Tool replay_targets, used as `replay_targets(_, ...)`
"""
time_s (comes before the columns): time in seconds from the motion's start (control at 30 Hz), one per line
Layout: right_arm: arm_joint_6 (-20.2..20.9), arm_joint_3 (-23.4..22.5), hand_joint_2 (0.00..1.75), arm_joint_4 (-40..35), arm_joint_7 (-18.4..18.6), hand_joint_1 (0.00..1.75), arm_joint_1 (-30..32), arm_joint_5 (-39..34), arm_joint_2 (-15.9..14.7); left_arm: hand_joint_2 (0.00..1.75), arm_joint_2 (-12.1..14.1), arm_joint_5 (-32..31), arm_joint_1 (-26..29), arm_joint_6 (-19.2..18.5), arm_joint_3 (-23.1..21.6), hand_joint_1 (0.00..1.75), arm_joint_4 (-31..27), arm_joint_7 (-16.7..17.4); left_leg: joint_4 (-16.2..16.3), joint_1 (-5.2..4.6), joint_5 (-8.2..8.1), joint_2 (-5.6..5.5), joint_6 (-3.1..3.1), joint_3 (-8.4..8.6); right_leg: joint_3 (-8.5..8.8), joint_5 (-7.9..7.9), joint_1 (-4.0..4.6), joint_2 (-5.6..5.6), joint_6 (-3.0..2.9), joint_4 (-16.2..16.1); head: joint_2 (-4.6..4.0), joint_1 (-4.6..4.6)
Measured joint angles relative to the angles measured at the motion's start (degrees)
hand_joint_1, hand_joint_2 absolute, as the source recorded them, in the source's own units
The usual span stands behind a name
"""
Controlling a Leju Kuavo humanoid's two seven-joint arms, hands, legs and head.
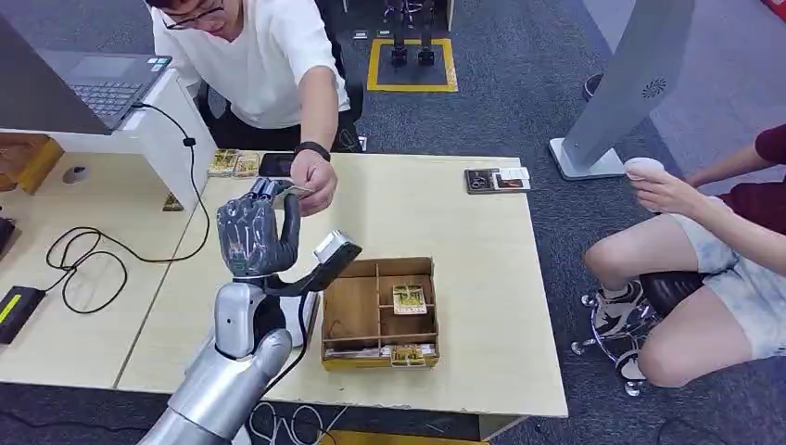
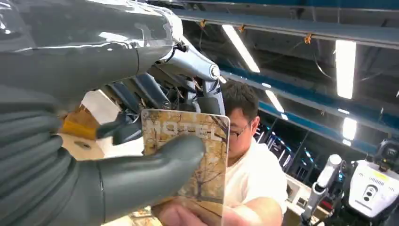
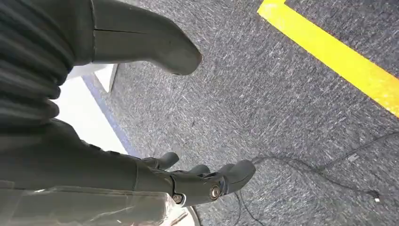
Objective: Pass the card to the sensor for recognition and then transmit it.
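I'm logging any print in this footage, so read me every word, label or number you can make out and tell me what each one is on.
"MOTEL": on the card that the left hand holds up while a person's hand takes hold of it.
Cards in the box: print too small to read.
Cards and booklet at the table's far edge: too small to read.
Laptop keys: blurred.

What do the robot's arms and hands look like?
The left arm is shiny silver metal with rounded joints. The left hand is dark grey, wrapped in a clear, glossy cover, with a ribbed grey wrist, a thick grey thumb and darker fingers. The right hand looks the same: grey thumb, dark fingers with small round silver pins.
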Motion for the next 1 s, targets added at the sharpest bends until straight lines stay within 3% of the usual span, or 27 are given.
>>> replay_targets(0.5,0.7,2.4,1.75,-0.6,1.0,0.00,1.7,-3.6,-0.3,1.75,0.1,5.7,0.3,0.4,-4.0,0.00,0.2,-2.3,0.0,0.00,0.00,-0.01,0.00,-0.03,0.01,-0.01,0.00,0.00,0.00,0.0,0.00,0.00)
replay_targets(0.7,2.8,2.4,1.75,-3.0,1.0,0.00,3.1,-4.5,-0.1,1.75,1.7,9.2,3.2,0.5,-4.4,0.00,-3.2,-5.1,0.0,0.00,-0.03,0.00,0.02,-0.03,-0.01,-0.02,0.00,0.00,0.00,0.0,0.00,0.00)
replay_targets(0.83,6.4,1.6,1.75,-7.4,0.2,0.00,4.9,-3.3,1.3,1.75,4.7,21.3,7.0,-1.8,-5.8,0.00,-8.4,-13.4,0.0,0.01,-0.05,0.01,-0.01,-0.04,-0.03,-0.05,0.01,0.00,-0.03,0.0,0.00,0.02)
replay_targets(1.0,9.7,-1.9,1.75,-12.5,-2.3,0.00,5.9,-1.2,4.0,1.75,8.7,26.7,12.2,-3.9,-8.0,0.00,-15.4,-20.0,0.0,0.01,-0.06,0.02,-0.02,-0.04,-0.05,-0.07,0.02,0.01,-0.04,0.0,0.00,0.02)
